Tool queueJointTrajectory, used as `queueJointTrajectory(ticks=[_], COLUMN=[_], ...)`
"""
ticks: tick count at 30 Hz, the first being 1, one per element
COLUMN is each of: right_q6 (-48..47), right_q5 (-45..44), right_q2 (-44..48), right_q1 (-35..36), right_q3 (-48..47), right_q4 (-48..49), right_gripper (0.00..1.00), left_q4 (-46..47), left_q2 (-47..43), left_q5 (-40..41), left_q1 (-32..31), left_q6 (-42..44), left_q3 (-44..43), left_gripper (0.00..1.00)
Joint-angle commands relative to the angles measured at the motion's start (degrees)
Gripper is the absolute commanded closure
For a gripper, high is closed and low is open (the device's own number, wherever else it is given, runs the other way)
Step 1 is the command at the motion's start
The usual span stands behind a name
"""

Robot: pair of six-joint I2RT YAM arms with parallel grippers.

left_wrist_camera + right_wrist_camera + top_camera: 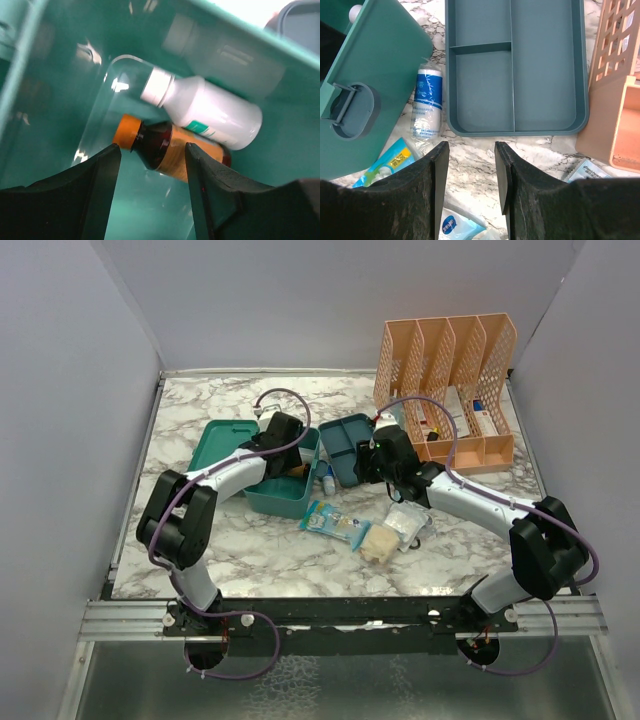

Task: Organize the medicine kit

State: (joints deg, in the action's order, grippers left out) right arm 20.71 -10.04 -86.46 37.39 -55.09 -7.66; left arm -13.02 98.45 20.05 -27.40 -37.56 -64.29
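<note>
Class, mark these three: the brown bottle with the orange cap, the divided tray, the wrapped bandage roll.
Brown bottle [156, 146]: left wrist view, on its dark glass shoulder.
Divided tray [547, 65]: right wrist view, on the bare floor of its long compartment.
Bandage roll [428, 95]: right wrist view, on its blue label.

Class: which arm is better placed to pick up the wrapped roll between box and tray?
Right: the right gripper, open, hovers near the roll; the left gripper is inside the box, over two bottles.
</note>
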Motion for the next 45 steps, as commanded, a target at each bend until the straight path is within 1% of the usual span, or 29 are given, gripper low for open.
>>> queueJointTrajectory(ticks=[1,3,6,8,15,17,19,22,25,28,32,38,45], right_q6=[0.0,0.1,0.0,0.2,0.2,-0.2,-0.2,-0.4,-0.2,0.7,1.5,3.0,5.5], right_q5=[-0.4,-0.4,-0.4,-0.4,-0.4,1.0,3.0,8.1,14.1,19.7,24.9,28.3,24.4], right_q2=[1.5,1.8,2.3,2.4,2.7,2.5,1.7,0.2,-1.6,-3.9,-7.7,-12.8,-16.6], right_q1=[-0.4,-0.3,-0.3,-0.3,-0.4,-0.4,-0.4,-0.3,-0.4,-0.3,-0.4,-0.3,-0.3], right_q3=[1.1,1.4,1.7,2.0,2.4,2.1,1.2,-0.7,-2.4,-4.1,-6.3,-6.8,-6.5], right_q4=[2.2,2.3,2.4,2.4,2.3,2.4,1.6,0.2,-0.2,-0.5,-2.4,-4.0,-2.2], right_gripper=[0.58,0.58,0.58,0.58,0.58,0.58,0.58,0.58,0.58,0.59,0.6,0.6,0.6], left_q4=[0.7,1.7,2.9,3.1,3.2,2.2,1.0,-0.6,-1.1,-1.9,-2.9,-3.0,-0.7], left_q2=[0.9,1.3,1.9,2.2,1.1,0.7,0.2,-0.8,-3.4,-5.6,-9.0,-14.4,-18.4], left_q5=[-5.2,-6.7,-7.8,-8.6,-12.5,-11.8,-9.5,-7.7,-8.3,-8.7,-9.5,-11.5,-13.1], left_q1=[0.5,0.5,0.7,0.7,0.7,0.7,0.7,1.6,2.3,2.6,2.9,3.0,3.0], left_q6=[-2.5,-2.5,-2.2,-2.2,-5.1,-5.7,-6.0,-5.4,-5.4,-5.2,-4.1,-0.8,1.0], left_q3=[1.9,2.5,2.7,2.5,3.5,3.1,2.3,0.4,-0.5,-1.1,-1.7,-1.6,0.5], left_gripper=[0.42,0.46,0.55,0.59,0.6,0.58,0.54,0.47,0.43,0.42,0.41,0.39,0.37])
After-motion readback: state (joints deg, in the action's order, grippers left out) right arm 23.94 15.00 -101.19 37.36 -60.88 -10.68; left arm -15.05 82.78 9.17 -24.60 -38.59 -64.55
